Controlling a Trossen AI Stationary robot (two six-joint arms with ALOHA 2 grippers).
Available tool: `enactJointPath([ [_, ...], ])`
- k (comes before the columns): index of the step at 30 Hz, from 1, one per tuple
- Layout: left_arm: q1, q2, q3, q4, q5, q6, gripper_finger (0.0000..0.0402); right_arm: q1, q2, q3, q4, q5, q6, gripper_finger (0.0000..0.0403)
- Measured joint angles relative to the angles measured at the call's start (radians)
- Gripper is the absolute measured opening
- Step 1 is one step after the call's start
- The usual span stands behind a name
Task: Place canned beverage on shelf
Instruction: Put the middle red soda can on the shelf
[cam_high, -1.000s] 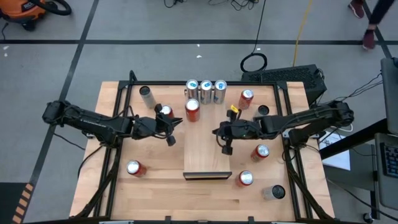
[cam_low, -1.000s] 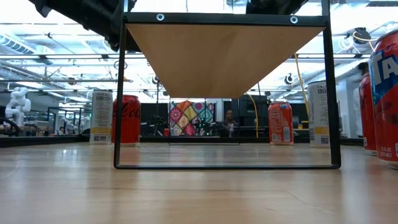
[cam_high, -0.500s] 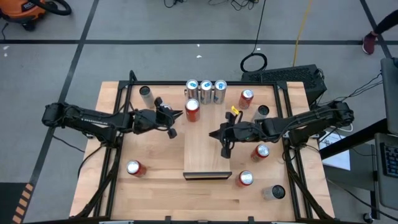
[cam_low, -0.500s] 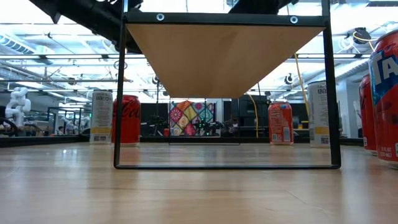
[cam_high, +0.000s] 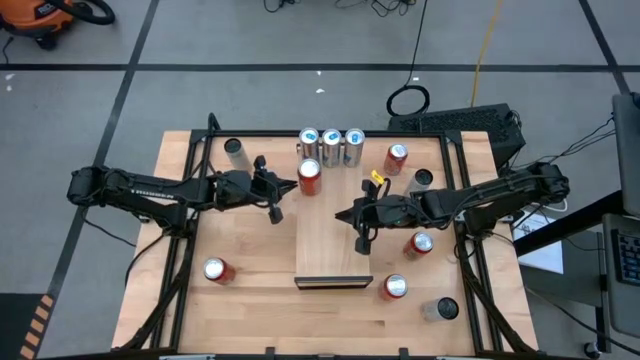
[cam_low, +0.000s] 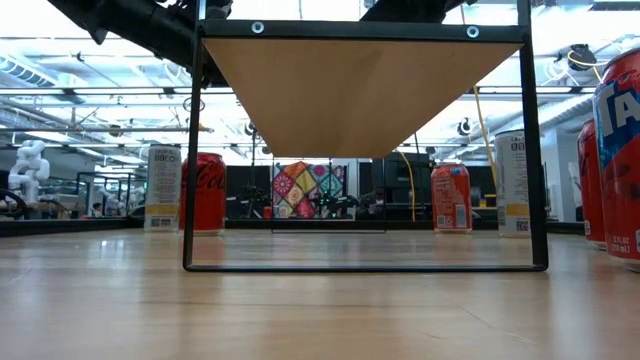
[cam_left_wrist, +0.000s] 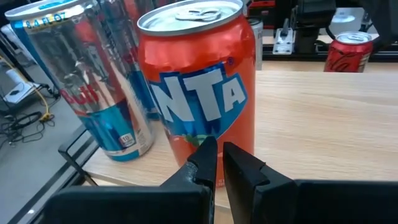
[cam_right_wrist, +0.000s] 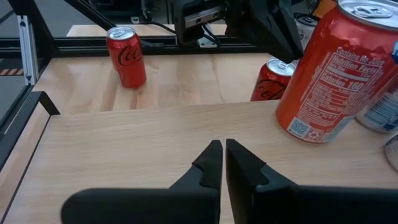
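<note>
Shelf (cam_high: 333, 245), a long pale wood panel with lengthwise grain on a dark frame, is seen beneath the right gripper (cam_high: 362, 240), whose jaws are pressed together on nothing. Orange soda can (cam_left_wrist: 199, 74), a glossy metal cylinder, stands directly ahead of the left gripper (cam_left_wrist: 217, 155), jaws nearly shut, nothing held. Approach is judged underway; opening is required before grasping.

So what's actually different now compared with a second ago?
The left gripper edged slightly toward the back of the table, and still sits shut beside the orange Fanta can on the shelf, holding nothing. The right gripper shifted slightly over the shelf, shut and empty. None of the cans moved.
</note>
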Motion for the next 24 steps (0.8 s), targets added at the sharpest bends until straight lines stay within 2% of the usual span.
enactJointPath([
  [13,0.023,-0.002,0.000,-0.026,-0.006,0.044,0.0029,0.018,0.000,0.000,-0.023,-0.001,-0.004,0.0000],
  [24,0.037,0.031,0.000,0.001,0.057,0.018,0.0029,0.019,0.000,0.000,-0.025,-0.002,-0.015,0.0000],
])
